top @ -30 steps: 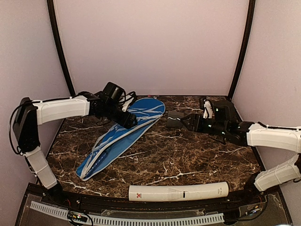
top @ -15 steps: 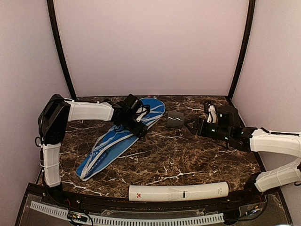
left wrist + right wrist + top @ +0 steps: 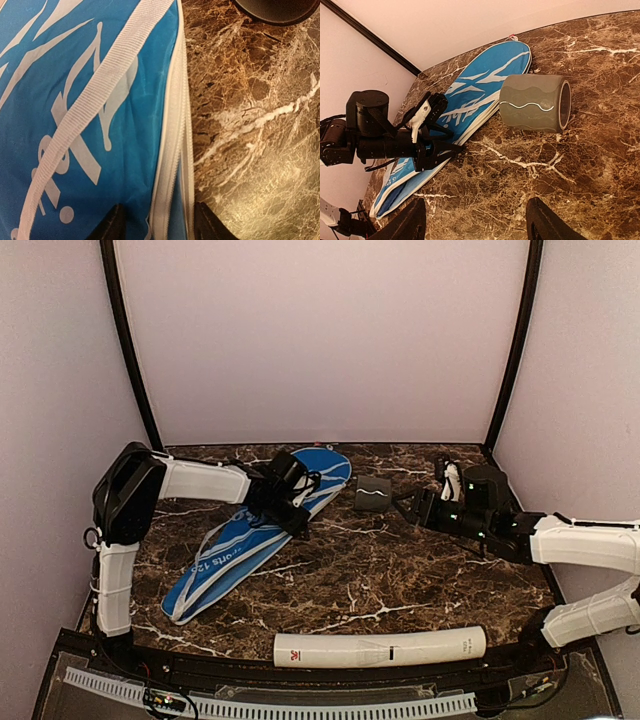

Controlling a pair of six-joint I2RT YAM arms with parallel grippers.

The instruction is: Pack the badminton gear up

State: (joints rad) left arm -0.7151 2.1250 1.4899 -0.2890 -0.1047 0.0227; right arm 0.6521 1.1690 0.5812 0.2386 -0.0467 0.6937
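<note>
Left wrist, left hand (image 3: pixel 157 227) low on bag (image 3: pixel 75 125) — fingers (image 3: pixel 112 227) apart astride zip edge (image 3: pixel 172 150), right hand (image 3: pixel 477 225) spread.

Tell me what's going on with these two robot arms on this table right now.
The arms are packing up badminton gear. The left gripper is down at the blue racket bag, with its fingertips on either side of the white zip edge, not clearly pinching it. The right gripper hangs open and holds nothing, facing a grey cap that lies on its side on the marble table. The long white tube lies by itself along the near edge. No rackets or shuttlecocks are in view.
</note>
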